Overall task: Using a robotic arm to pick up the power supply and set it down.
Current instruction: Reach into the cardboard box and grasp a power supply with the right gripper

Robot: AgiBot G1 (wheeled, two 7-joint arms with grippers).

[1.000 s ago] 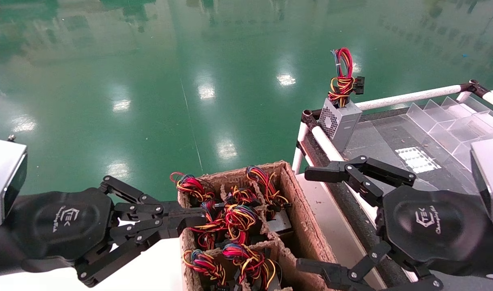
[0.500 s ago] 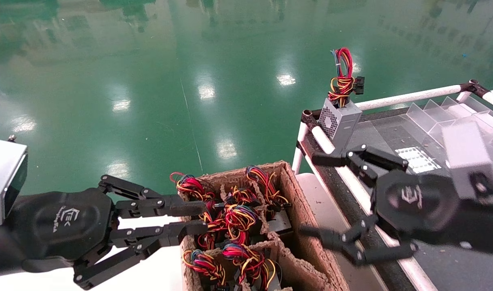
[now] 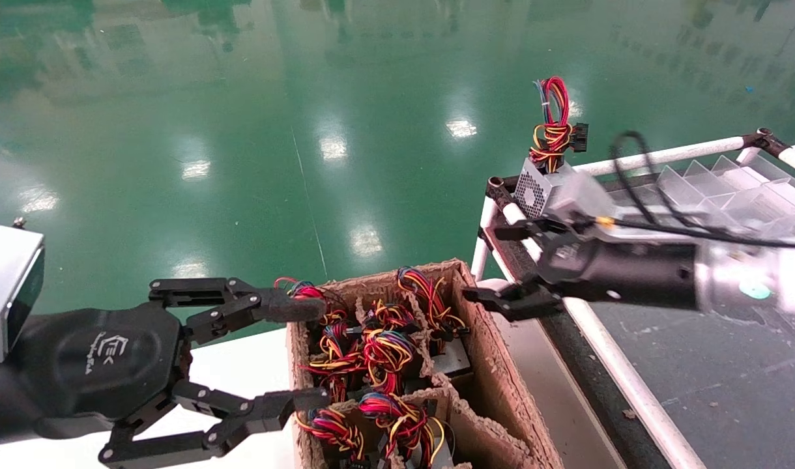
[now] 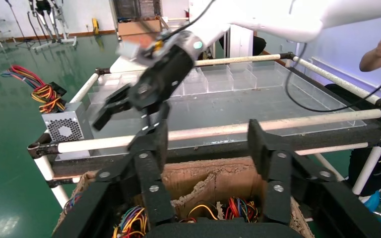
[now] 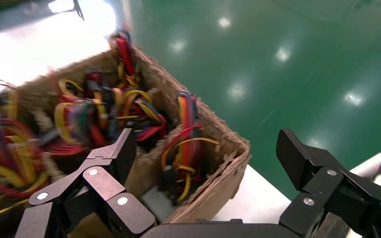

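1. Head view shows the right gripper (image 3: 511, 267) reaching across the corner of the rack (image 3: 632, 158), its fingers (image 3: 495, 299) spread apart and holding nothing.
2. The power supply (image 3: 546, 189) stands upright on the far left corner of that rack, just beyond the right gripper; whether they touch cannot be told.
3. A tied bundle of red, yellow and orange wires (image 3: 552, 127) rises from the top of the power supply, with a black connector (image 3: 578, 137) at its side.
4. The left gripper (image 3: 303, 352) hangs at the near left edge of a cardboard box (image 3: 495, 365), its fingers partly open and empty.
5. The box is divided into compartments, each filled with more wire bundles (image 3: 384, 348).
6. Left wrist view places the power supply (image 4: 68, 130) at the rack's corner, beside the white rail (image 4: 218, 131), with the right gripper (image 4: 129, 106) close above the rack surface.
7. Clear plastic dividers (image 3: 717, 185) sit on the far side of the rack.
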